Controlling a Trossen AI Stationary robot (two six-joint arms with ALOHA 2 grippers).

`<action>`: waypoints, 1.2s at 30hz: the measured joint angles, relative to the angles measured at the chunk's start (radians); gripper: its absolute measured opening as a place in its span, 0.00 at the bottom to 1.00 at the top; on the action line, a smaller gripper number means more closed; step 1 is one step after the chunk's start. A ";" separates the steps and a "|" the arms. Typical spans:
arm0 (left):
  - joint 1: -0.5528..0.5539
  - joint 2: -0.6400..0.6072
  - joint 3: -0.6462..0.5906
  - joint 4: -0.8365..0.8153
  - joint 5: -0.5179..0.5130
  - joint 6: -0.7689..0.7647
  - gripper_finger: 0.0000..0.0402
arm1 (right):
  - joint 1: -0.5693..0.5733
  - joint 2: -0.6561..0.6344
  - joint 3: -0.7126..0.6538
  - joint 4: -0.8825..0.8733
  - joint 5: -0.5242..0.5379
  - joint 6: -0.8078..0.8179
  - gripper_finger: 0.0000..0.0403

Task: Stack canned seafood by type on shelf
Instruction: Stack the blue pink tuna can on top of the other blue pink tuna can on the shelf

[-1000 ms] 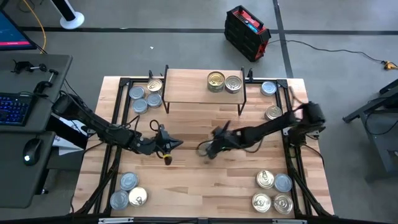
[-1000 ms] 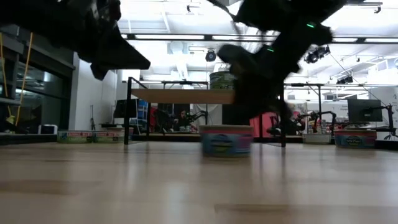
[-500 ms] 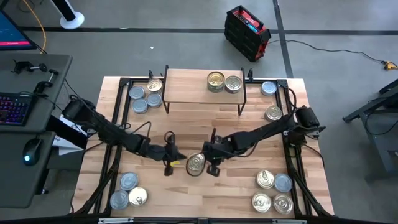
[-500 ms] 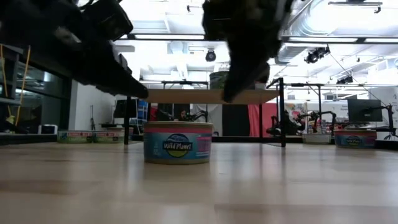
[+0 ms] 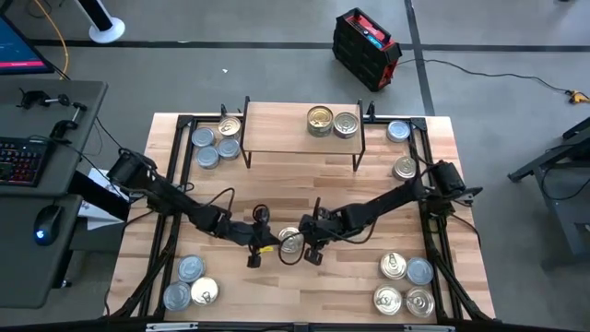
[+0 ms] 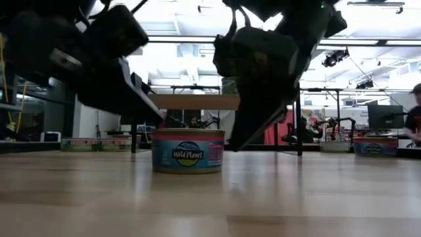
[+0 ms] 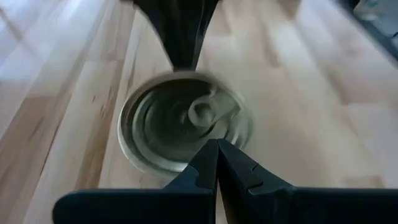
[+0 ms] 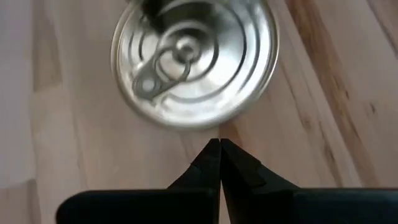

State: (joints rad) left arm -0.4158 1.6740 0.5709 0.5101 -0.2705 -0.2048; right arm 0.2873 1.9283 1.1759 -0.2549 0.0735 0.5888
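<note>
A single tin [image 5: 289, 242] with a silver pull-tab lid is seen standing upright on the bench [image 5: 304, 277], out in the open middle, well in front of the shelf [image 5: 300, 134]. The left gripper [image 5: 257, 245] is brought in on one side of it and the right gripper [image 5: 311, 243] on the other, so the tin is flanked by the two. Both pairs of fingers are pressed together, tip to tip, and nothing is held in either. From the left wrist view the closed fingertips are seen at the near edge of the lid [image 7: 186, 127]; from the right wrist view the tips are just short of the rim [image 8: 194, 61]. Whether the tin is actually touched cannot be told.

At bench height the tin's blue, pink and green label [image 6: 188, 153] is faced to the camera, with both grippers hung low beside it.

Up on the shelf two tins [image 5: 331, 121] are set side by side near its right end. More tins are grouped on the bench: four beside the shelf's left end [image 5: 216, 145], two near the right edge [image 5: 401, 148], three at the front left [image 5: 189, 283] and four at the front right [image 5: 406, 284]
</note>
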 joint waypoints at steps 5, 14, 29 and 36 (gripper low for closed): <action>0.004 0.026 0.003 0.001 0.000 -0.025 0.00 | -0.008 0.000 0.019 -0.005 -0.007 -0.005 0.00; -0.012 0.030 -0.005 -0.079 -0.001 -0.037 0.00 | -0.006 -0.037 0.121 -0.007 -0.025 -0.038 0.00; -0.058 -0.015 0.000 -0.038 0.005 -0.079 0.00 | -0.014 -0.034 0.376 -0.352 -0.014 -0.074 0.00; -0.034 0.013 0.013 -0.001 0.048 -0.002 0.00 | -0.005 -0.034 0.482 -0.574 0.032 -0.074 0.00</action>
State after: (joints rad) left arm -0.4494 1.6866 0.5842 0.5091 -0.2221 -0.2070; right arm 0.2824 1.8942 1.6583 -0.8287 0.1055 0.5150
